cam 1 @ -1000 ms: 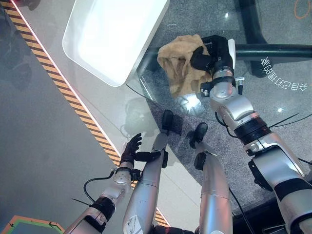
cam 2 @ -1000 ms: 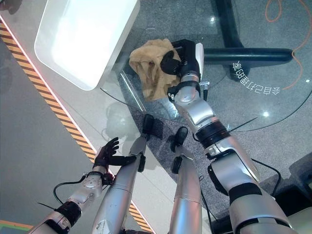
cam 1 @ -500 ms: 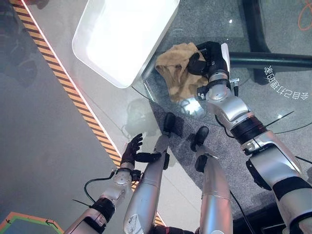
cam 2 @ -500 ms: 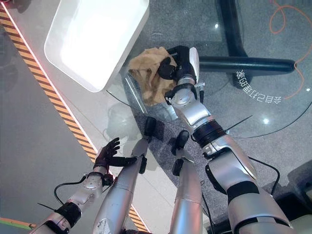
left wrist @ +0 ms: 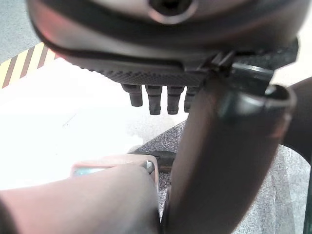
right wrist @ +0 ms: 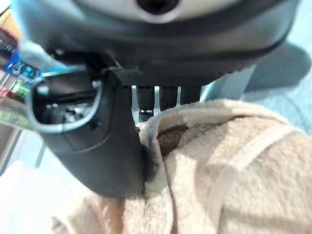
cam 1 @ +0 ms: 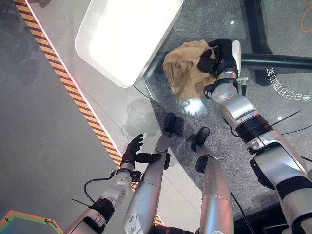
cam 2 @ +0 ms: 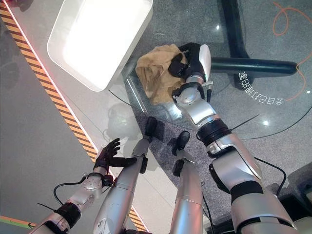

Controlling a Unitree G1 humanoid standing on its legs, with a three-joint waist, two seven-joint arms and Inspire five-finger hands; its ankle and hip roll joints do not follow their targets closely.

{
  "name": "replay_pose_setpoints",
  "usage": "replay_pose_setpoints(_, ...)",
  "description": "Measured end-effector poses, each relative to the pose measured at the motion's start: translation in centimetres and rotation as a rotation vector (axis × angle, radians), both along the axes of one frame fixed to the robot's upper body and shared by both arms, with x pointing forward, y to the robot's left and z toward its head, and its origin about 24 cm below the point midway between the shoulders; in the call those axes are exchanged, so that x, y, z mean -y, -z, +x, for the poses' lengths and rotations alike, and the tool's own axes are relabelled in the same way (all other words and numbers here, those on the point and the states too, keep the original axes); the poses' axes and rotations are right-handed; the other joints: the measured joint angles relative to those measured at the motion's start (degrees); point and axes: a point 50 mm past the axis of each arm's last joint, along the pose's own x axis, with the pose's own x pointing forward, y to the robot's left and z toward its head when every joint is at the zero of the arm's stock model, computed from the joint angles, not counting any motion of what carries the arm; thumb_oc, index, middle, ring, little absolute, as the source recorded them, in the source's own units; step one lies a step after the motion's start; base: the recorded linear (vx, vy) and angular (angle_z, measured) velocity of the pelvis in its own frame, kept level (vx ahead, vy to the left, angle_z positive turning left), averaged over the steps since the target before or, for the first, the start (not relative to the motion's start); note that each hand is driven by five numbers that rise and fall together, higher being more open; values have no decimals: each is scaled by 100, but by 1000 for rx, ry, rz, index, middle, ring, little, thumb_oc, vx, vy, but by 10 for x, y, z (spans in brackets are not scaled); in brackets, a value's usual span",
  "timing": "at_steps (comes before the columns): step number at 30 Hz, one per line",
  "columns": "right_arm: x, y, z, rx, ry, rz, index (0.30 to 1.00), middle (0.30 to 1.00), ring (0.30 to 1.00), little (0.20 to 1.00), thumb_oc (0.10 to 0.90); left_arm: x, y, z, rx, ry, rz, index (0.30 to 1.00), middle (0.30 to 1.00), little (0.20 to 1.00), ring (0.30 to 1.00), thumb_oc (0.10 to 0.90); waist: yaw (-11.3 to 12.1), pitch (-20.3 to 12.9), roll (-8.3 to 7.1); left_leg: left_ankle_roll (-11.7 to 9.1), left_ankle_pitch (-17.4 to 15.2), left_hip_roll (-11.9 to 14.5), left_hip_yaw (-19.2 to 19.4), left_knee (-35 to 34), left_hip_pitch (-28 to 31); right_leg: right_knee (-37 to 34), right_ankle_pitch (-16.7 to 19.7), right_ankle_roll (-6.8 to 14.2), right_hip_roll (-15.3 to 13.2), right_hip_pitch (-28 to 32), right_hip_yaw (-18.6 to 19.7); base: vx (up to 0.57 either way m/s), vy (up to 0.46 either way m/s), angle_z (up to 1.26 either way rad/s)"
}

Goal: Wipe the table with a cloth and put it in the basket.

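- The right hand has the cloth almost where it was a second ago on the glass table (cam 1: 273,112).
- Its fingers curl into the cloth, gripping it.
- Wiping continues; the white basket (cam 1: 126,36) sits just beside.
- Left hand (cam 1: 131,148) hangs low, fingers spread.

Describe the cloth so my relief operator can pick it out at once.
On the round glass table, look near the edge closest to the big white tray. The cloth lies crumpled there under the right hand: tan towelling, the one soft thing on the glass.
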Motion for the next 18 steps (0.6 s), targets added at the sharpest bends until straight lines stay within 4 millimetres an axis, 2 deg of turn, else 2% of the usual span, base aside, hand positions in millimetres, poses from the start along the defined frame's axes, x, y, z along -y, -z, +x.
replay_pose_setpoints(8, 47, -11, -6, 27, 172, -41, 300, 300, 300, 200, 100, -13, 1, -6, 0, -9, 6, 900, 900, 900, 900, 800, -156, 11, -60, 164, -126, -12, 161, 195, -9, -103, 84, 98, 15, 61, 153, 26, -50, -8)
replay_pose_setpoints(12, 70, -12, -9, 18, 257, -50, 300, 300, 300, 200, 100, -21, 1, -7, -6, -13, 23, 900, 900, 900, 900, 800, -314, 17, -82, 199, -143, -30, 251, 197, 3, -141, 139, 154, 11, 64, 227, 5, -45, -9)
replay_pose_setpoints(18, 96, -8, -14, -6, 344, -46, 300, 300, 300, 200, 100, -24, 0, -7, -1, -15, 29, 900, 900, 900, 900, 800, -368, 23, -105, 227, -162, -25, 323, 195, 32, -210, 191, 181, 18, 78, 334, 2, -28, -7)
